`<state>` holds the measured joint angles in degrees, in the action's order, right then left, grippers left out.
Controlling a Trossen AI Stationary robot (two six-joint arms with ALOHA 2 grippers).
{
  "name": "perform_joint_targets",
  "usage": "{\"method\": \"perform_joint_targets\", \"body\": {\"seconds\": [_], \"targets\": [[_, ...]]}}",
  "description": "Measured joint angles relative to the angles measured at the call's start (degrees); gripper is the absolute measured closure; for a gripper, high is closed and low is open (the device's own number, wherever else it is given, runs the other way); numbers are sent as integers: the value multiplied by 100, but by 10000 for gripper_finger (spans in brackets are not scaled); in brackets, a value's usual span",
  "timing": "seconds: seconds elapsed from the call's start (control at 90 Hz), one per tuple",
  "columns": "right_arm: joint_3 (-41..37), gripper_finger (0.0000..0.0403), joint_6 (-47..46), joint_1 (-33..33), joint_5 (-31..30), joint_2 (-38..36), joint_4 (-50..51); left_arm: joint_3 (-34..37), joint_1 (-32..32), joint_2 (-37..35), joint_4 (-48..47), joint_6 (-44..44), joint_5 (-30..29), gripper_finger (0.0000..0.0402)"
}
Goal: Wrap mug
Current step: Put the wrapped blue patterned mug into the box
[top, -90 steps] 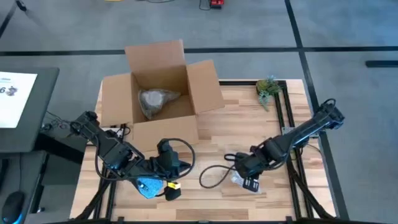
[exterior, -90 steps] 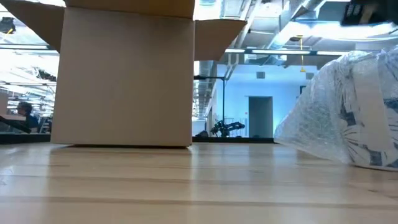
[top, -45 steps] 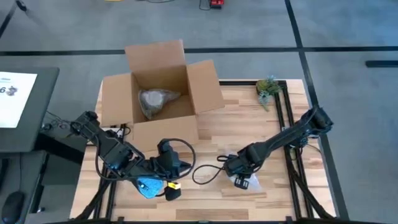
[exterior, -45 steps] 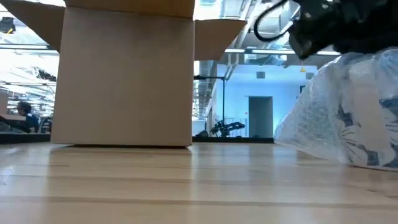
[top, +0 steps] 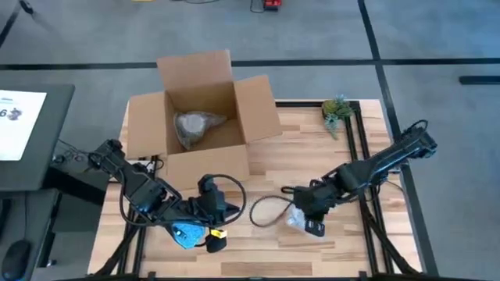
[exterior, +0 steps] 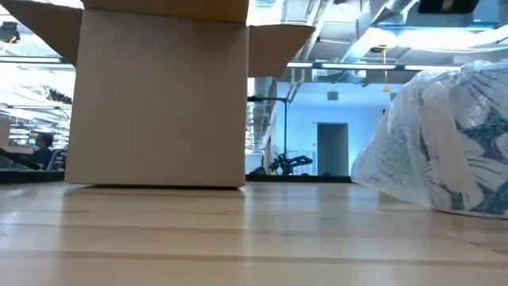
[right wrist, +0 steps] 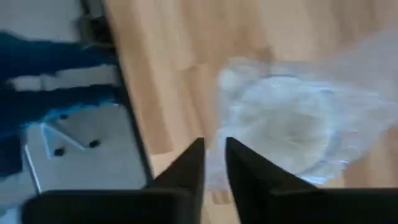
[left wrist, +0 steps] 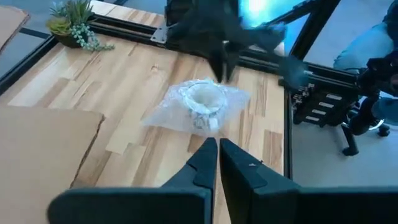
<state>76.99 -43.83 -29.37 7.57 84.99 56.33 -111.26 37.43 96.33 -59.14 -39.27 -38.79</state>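
The left gripper [top: 212, 234] lies low at the desk's [top: 312, 164] front edge, left of centre, its arm folded back toward the left side; in its wrist view the two fingers [left wrist: 208, 163] are pressed together with only a thin slit between them, holding nothing. The gripper itself has small blue and yellow parts [top: 187, 233]. The right arm stretches in a long diagonal from the desk's right edge down toward the front, its gripper [top: 303, 211] hanging over the mug [top: 298, 219], which sits in crumpled bubble wrap [left wrist: 186, 109] near the front edge, right of centre. Its fingers [right wrist: 186, 169] stand close together, a narrow gap showing, gripping nothing. Farther back, an open cardboard box [top: 199, 117] fills the rear left corner with a wrapped bundle [top: 195, 125] inside, and a small plant [top: 337, 110] sits at the rear right corner.
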Motion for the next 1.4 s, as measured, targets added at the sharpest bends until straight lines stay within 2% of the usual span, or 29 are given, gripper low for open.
{"method": "perform_joint_targets", "body": {"seconds": [0.156,0.233,0.3,0.378,0.467,0.567,0.656,0.744,0.8,0.856,0.889,0.944,1.033,1.111,1.189,1.3,1.4], "targets": [[-34,210,765,-564,-763,364,18,0,1,0,86,-27,79,402],[-48,167,793,-673,-1185,703,165,0,0,-7,405,-17,250,402],[-54,147,779,-677,-1309,1022,268,2,7,-38,789,90,415,402],[-55,144,746,-677,-1432,1406,262,2,14,-121,1327,272,621,402],[-55,164,744,-677,-1464,1829,263,2,16,-270,1927,506,857,402],[-44,220,741,-679,-1496,2186,263,2,18,-502,2596,885,838,402],[-33,294,652,-679,-1500,2365,276,0,117,-762,3006,1473,138,402],[-28,367,541,-677,-1317,2364,208,-9,112,-1019,2846,1832,-876,401],[-35,375,361,-677,-1256,2284,193,-11,-33,-1164,2346,1745,-1359,402],[-8,375,70,-693,-1174,2170,180,-11,-359,-1262,1567,1165,-1451,402],[42,373,-97,-728,-1203,2056,175,-11,-614,-1296,1048,731,-1269,402],[157,372,-335,-809,-1326,1801,133,-8,-1094,-1309,234,138,-541,401],[317,373,-621,-982,-1733,1408,-29,2,-1761,-1261,-663,-109,786,388],[339,373,-743,-1131,-2082,1156,-260,0,-2219,-1197,-1039,213,1640,364],[343,373,-830,-1259,-2403,883,-560,0,-2577,-1177,-1296,792,2203,332],[358,373,-1051,-1420,-2762,607,-589,0,-3128,-1199,-1709,1168,2742,278],[350,373,-1313,-1545,-2959,480,-594,0,-3662,-1206,-2453,1393,3244,229]]}}
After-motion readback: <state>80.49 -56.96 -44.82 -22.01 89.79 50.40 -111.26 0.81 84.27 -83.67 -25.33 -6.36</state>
